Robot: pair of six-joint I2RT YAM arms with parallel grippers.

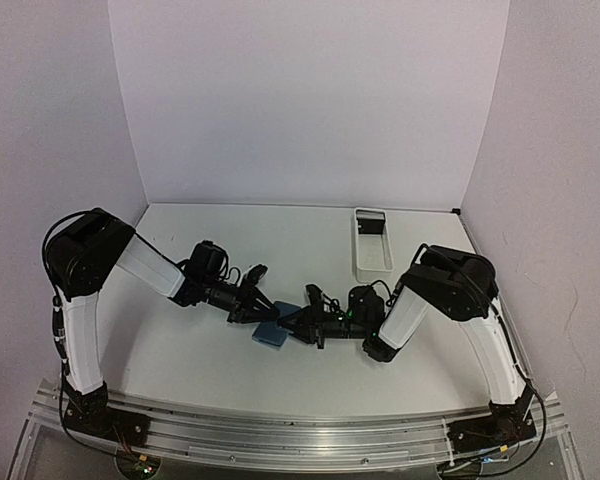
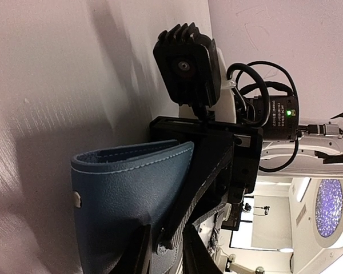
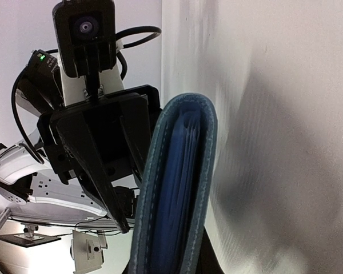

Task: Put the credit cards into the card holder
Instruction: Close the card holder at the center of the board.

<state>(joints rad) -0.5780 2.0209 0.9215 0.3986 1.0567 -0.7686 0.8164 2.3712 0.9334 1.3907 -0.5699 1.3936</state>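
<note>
Left wrist view shows your left end effector [image 2: 167, 252] part open at the card holder [image 2: 126, 188], which sits over the middle of the counter [image 1: 200, 360] between both arms, neither one nearer. From the opposite side, your right end effector [image 1: 300, 326] grips it, pages edge-on and closed. Farther back stands a white tray [image 1: 372, 262]; its contents are too small to make out, and no credit cards show.

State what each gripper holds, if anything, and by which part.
Only the right gripper clamps the card holder, on one edge; the left gripper is part open and holds nothing.
</note>
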